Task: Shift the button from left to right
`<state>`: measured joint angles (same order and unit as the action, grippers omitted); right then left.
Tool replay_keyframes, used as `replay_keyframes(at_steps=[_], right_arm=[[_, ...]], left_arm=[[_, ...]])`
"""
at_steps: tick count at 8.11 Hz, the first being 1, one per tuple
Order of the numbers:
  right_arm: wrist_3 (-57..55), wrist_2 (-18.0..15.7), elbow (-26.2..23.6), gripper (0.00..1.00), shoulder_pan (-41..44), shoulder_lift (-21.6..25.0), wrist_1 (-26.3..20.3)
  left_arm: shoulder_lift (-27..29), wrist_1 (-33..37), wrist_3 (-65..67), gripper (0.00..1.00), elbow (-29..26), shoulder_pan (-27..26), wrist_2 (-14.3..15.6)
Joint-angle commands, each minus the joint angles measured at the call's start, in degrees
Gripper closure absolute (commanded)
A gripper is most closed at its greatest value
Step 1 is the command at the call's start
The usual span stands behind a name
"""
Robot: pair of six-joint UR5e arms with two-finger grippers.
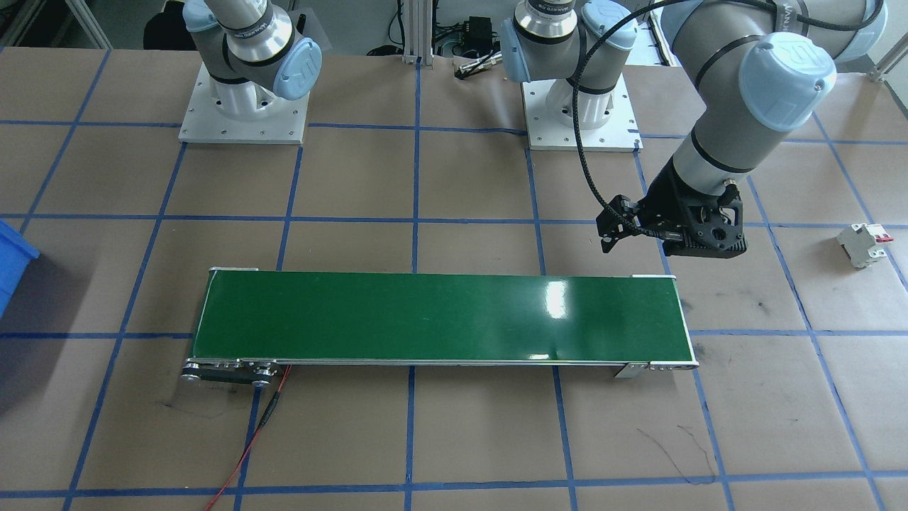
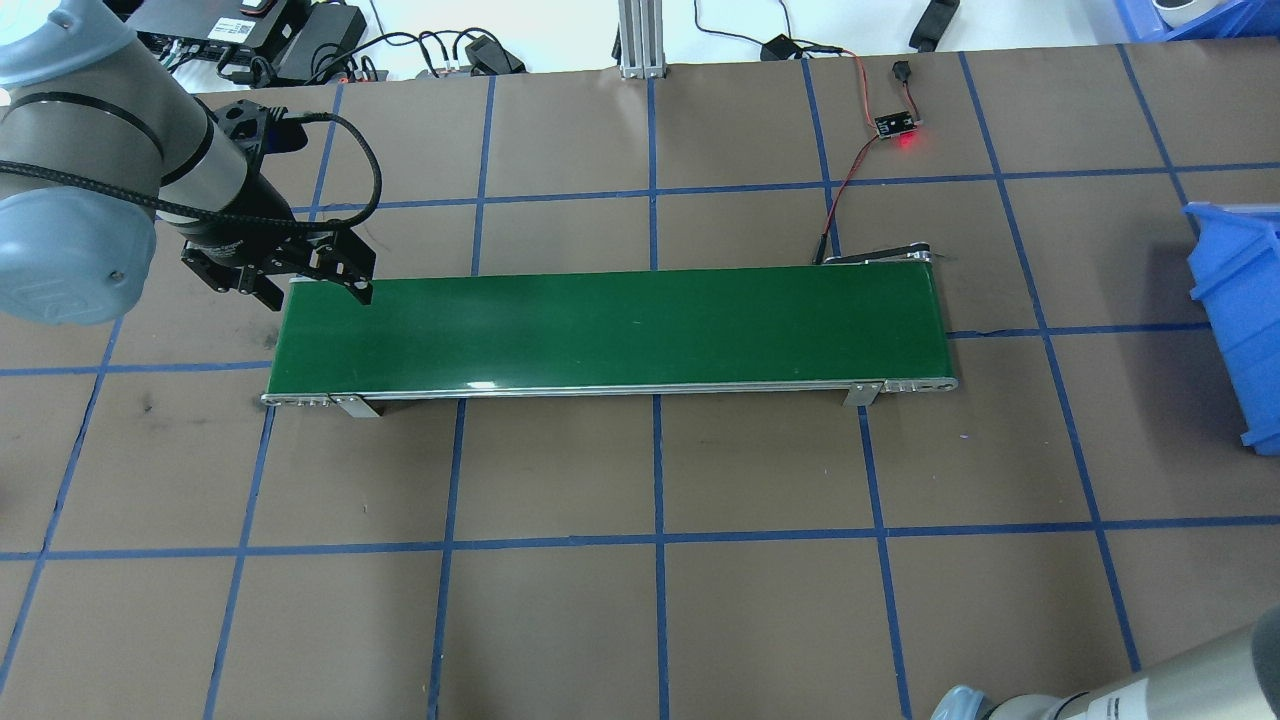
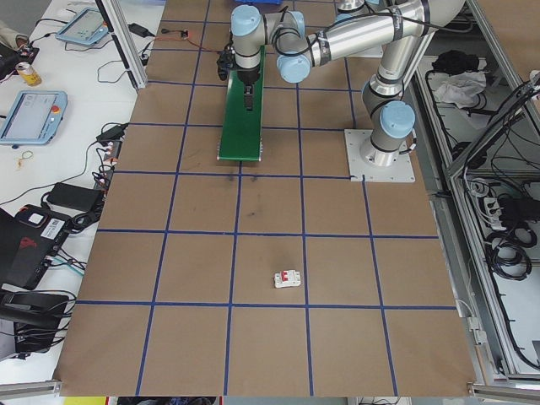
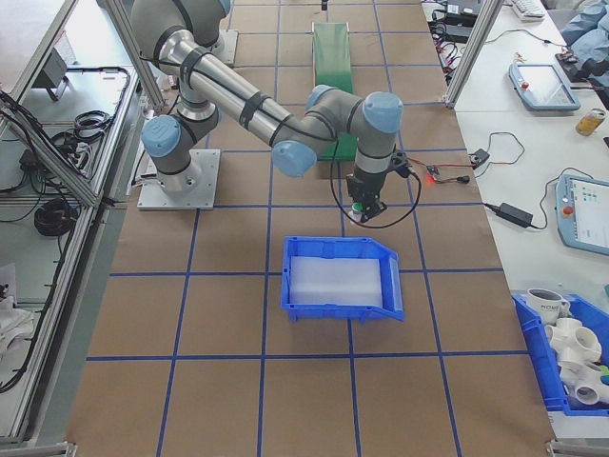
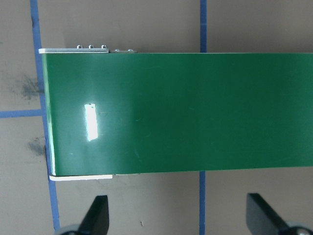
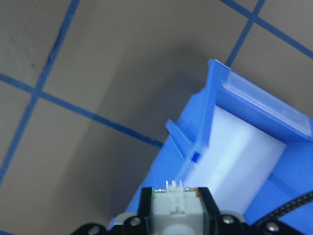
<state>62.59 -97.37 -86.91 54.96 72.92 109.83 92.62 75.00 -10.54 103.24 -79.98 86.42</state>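
Observation:
The button [image 6: 174,193] shows its white body with a green and a red-brown edge, pinched between the black fingers of my right gripper [image 6: 176,205]. It hangs over the near rim of the blue bin [image 6: 244,147]. In the exterior right view the right gripper [image 4: 364,209] is just beyond the bin [image 4: 343,276], past the end of the green belt. My left gripper [image 5: 178,218] is open with nothing between its fingers. It hovers beside the far end of the belt [image 2: 610,330], as the overhead view of the left gripper [image 2: 315,290] shows.
A white circuit breaker with a red tab [image 1: 863,245] lies on the brown table beyond the left arm. A red-lit small board with wires [image 2: 897,125] sits behind the belt. The blue bin [image 2: 1240,310] stands at the right edge.

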Motion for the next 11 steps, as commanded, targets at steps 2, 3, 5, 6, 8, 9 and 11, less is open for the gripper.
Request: replay_keyframes(at_steps=[2, 3, 5, 6, 8, 9, 11], right_arm=[[30.3, 7.4, -1.7, 0.88, -12.6, -5.8, 12.3], [32.8, 7.9, -1.8, 0.88, -13.6, -9.3, 14.4], [33.0, 11.0, -4.4, 0.83, -13.7, -12.3, 15.1], [33.0, 11.6, -7.0, 0.81, -13.7, -12.4, 18.6], [33.4, 13.5, -8.6, 0.36, -13.7, -12.5, 21.1], [33.4, 12.9, -8.6, 0.00, -13.7, -11.7, 21.0], [33.0, 12.7, -8.5, 0.00, -13.7, -6.9, 19.9]], left_arm=[[-0.3, -2.6, -0.4, 0.00, 2.6, 0.1, 0.3], [1.1, -3.8, 0.0, 0.00, 2.7, 0.1, 0.2], [-0.3, -4.9, -0.4, 0.00, 2.9, 0.1, 0.4], [0.1, -5.0, -0.4, 0.00, 2.9, 0.1, 0.2], [0.9, -5.0, -0.5, 0.00, 2.9, 0.0, 0.2], [-0.8, -5.0, -0.4, 0.00, 2.8, 0.0, 0.3], [-1.4, -3.7, 0.3, 0.00, 2.5, 0.0, 0.8]])
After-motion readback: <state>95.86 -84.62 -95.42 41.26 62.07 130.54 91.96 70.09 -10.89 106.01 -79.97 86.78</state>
